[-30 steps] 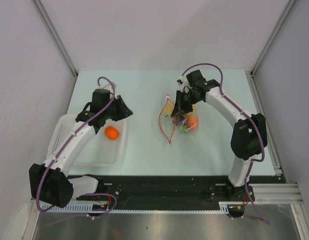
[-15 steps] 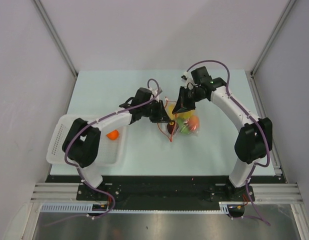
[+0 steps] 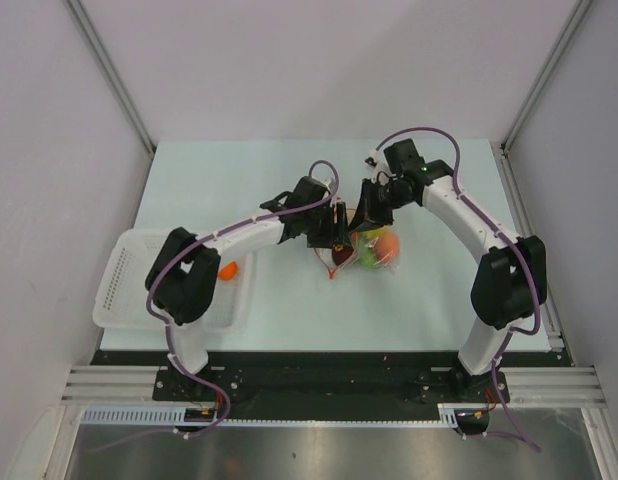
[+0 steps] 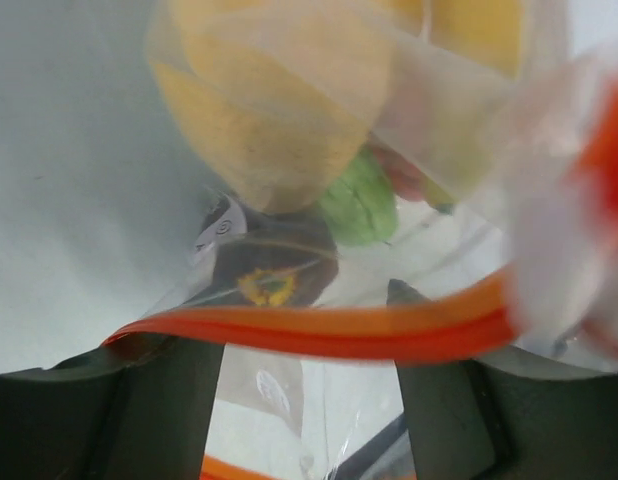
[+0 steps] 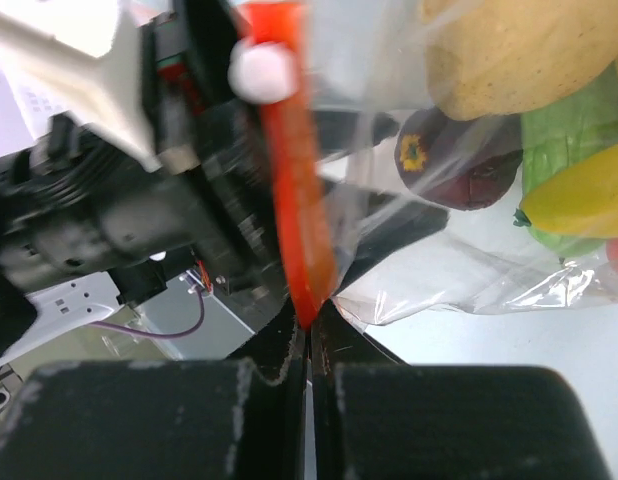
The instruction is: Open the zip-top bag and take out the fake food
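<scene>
The zip-top bag (image 3: 371, 250) lies at mid-table, its red-orange zip strip (image 3: 334, 268) hanging open in a loop. My right gripper (image 3: 367, 218) is shut on the strip (image 5: 299, 250) and holds one edge up. My left gripper (image 3: 334, 238) is open at the bag's mouth; in the left wrist view the strip (image 4: 319, 330) runs across its spread fingers (image 4: 159, 400). Fake food shows through the plastic: a peach piece (image 5: 529, 50), a dark purple one (image 5: 459, 165), a green one (image 4: 359, 205) and a yellow banana (image 5: 579, 200).
A white mesh basket (image 3: 119, 290) stands at the left table edge with one orange fruit (image 3: 227, 270) in it. The left arm stretches across the table between basket and bag. Grey walls close in the table on three sides.
My left arm has swung right from above the basket to the bag's mouth. The right gripper has kept its hold on the strip and shifted slightly.
</scene>
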